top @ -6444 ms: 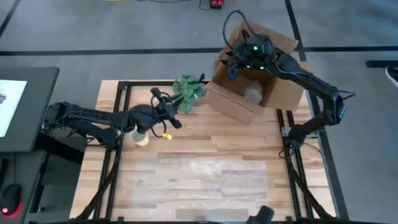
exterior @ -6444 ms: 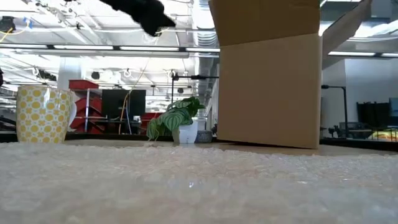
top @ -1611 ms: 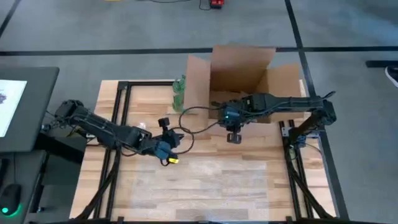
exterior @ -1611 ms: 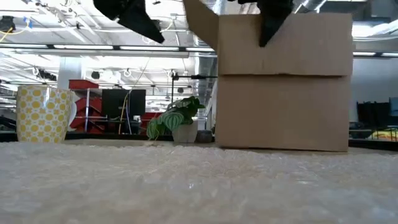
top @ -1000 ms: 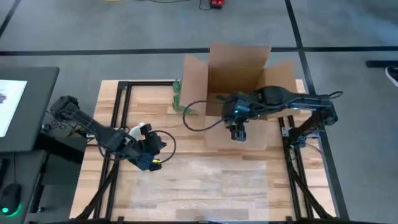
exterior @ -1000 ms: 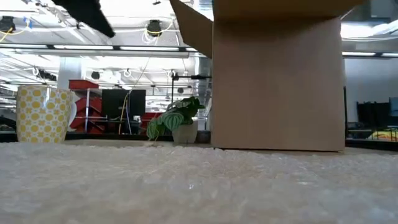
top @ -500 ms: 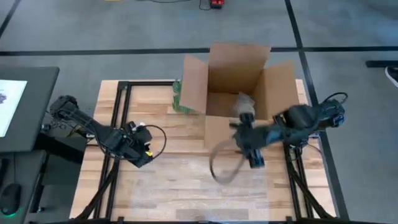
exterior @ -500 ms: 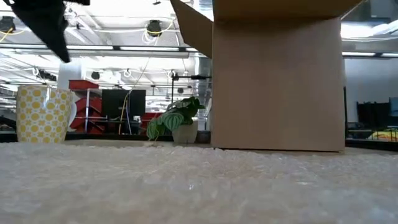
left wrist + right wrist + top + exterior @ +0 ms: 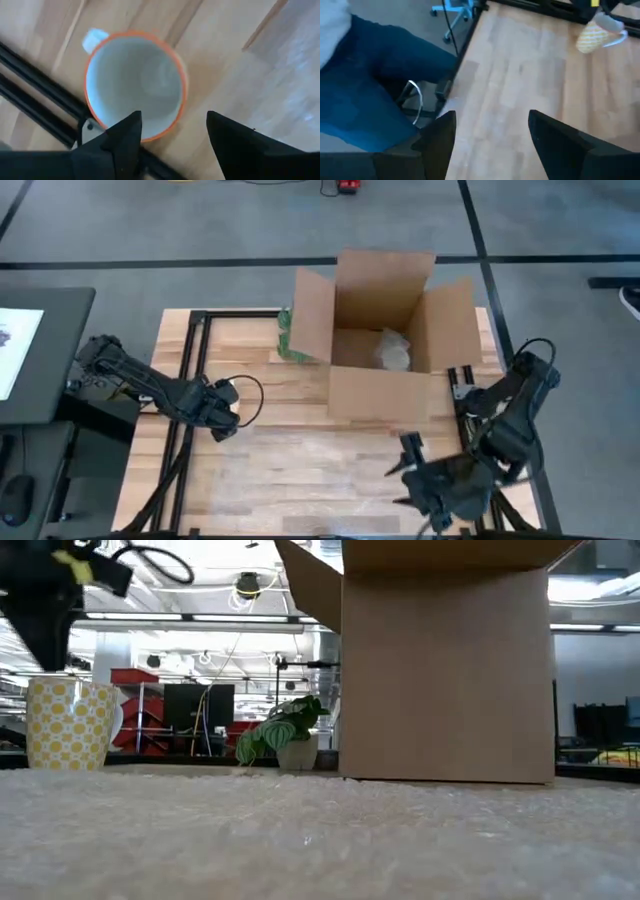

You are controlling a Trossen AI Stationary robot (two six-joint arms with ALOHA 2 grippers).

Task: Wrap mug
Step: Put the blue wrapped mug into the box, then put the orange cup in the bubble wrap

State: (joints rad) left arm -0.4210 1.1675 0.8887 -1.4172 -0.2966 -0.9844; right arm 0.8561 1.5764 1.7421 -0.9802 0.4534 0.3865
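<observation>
The left claw (image 9: 170, 132), fingers apart, hovers directly above the upright mug (image 9: 134, 85) on the worktop (image 9: 300, 460), while the right claw (image 9: 490, 130), also apart, hangs far from it.

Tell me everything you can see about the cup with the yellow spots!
The mug stands upright on the wooden table, near its left side. Its outside is cream with a yellow dotted pattern, its rim looks orange, and its inside is white and empty. A small white handle sticks out from one side. The left gripper hangs open right above it, not touching it.
</observation>
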